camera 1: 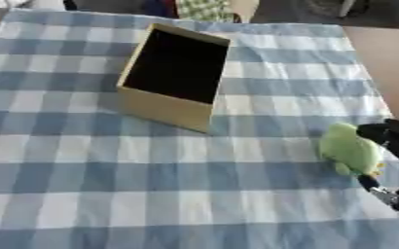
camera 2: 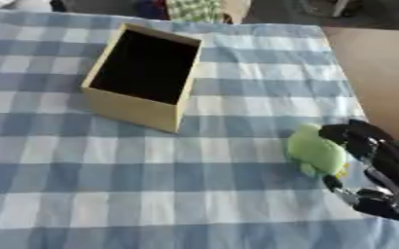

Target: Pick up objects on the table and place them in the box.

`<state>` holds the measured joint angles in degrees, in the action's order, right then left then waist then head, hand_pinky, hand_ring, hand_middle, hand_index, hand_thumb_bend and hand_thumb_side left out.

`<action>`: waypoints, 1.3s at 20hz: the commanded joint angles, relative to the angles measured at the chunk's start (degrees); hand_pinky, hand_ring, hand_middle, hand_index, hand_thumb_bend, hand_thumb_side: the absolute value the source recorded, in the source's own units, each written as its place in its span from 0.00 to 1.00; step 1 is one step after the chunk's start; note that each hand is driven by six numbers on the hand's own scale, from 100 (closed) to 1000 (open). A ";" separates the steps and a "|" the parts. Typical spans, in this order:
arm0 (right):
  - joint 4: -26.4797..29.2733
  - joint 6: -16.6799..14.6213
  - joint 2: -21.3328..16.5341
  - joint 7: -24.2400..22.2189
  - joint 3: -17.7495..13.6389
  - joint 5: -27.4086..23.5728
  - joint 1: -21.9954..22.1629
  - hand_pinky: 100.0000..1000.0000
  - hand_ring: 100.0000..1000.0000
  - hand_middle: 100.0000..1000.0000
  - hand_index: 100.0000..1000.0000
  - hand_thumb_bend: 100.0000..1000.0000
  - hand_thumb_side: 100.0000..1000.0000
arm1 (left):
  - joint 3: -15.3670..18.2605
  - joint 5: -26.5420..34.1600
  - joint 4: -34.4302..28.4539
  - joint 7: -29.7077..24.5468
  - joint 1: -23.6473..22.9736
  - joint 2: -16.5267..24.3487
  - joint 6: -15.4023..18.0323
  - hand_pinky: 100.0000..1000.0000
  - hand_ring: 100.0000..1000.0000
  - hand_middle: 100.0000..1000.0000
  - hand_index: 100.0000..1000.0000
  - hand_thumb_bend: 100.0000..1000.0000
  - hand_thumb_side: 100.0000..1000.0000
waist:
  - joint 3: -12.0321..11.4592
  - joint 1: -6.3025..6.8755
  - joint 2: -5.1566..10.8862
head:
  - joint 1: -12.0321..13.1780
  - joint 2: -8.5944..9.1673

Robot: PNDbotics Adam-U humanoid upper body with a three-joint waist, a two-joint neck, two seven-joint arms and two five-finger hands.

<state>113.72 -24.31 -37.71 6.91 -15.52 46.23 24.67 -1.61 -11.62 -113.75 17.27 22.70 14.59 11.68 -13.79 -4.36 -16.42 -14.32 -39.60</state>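
Covering nearly the whole tabletop (camera 2: 382, 68) is a blue-and-white checked cloth (camera 1: 109, 185), its squares running a little askew; bare brown wood shows only at the far right. Along the far edge of the scene are blurred shapes — something green-checked and something dark blue — too unclear to name. An open tan box (camera 1: 165, 107) stands on the cloth toward the far left of centre, its inside dark, one corner turned toward the camera. Well apart from it, near the right edge, a soft green toy (camera 2: 315, 153) with a bit of yellow at its lower side lies on the cloth. The right hand (camera 2: 382, 163) comes in from the right side and sits against the toy — its black fingers (camera 2: 349, 136) are spread wide, one group reaching round the toy's upper end and another (camera 2: 348, 192) lying just below it, so they bracket the toy without clearly closing on it.
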 commanded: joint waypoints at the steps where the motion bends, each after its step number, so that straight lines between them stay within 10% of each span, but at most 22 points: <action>1: 0.87 0.90 -0.97 0.16 -0.97 -1.42 -0.04 0.97 0.88 0.88 0.98 0.23 0.00 | 0.13 -0.14 -0.84 -0.38 0.65 0.75 0.10 0.35 0.72 0.77 0.58 0.00 0.71 | 0.00 0.09 1.04 | -0.20 0.67; 26: 0.87 9.29 -4.09 -11.65 1.09 -5.72 -0.63 0.97 0.90 0.88 0.99 0.16 0.00 | -0.07 0.06 -0.84 -0.90 0.89 0.52 0.12 0.34 0.72 0.77 0.58 0.00 0.71 | -0.57 0.08 0.69 | -0.44 1.08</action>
<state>113.72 -15.28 -39.78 -3.87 -14.16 41.26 24.10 -1.64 -11.62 -113.75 16.59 22.72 14.56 11.69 -14.39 -4.36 -16.44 -14.68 -39.12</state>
